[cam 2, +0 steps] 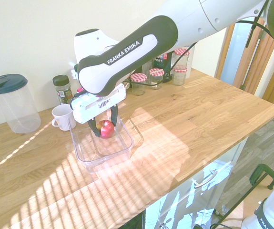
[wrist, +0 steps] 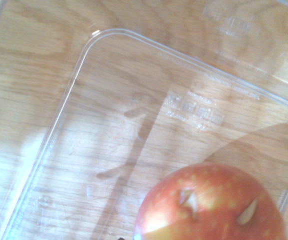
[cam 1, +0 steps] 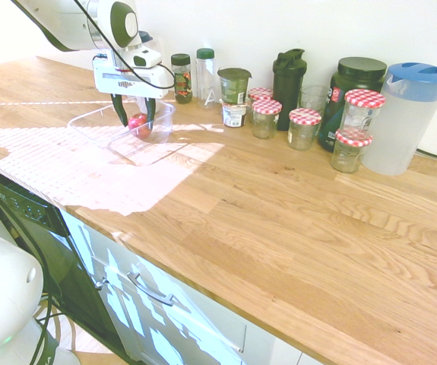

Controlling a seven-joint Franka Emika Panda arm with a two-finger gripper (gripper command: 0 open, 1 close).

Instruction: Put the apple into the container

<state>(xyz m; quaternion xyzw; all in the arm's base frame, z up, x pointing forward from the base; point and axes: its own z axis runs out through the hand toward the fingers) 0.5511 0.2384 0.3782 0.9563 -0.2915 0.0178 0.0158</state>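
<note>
If the gripper (cam 2: 105, 127) lifts while squeezing, the apple (cam 2: 107, 129) may leave the container (cam 2: 112, 155); I can't tell whether it grips.

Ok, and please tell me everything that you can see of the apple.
The apple is small, round and red with yellowish speckles, and its skin shows two pale marks. It is inside the clear plastic container, between the gripper's fingers; whether they touch it, I cannot tell.
</note>
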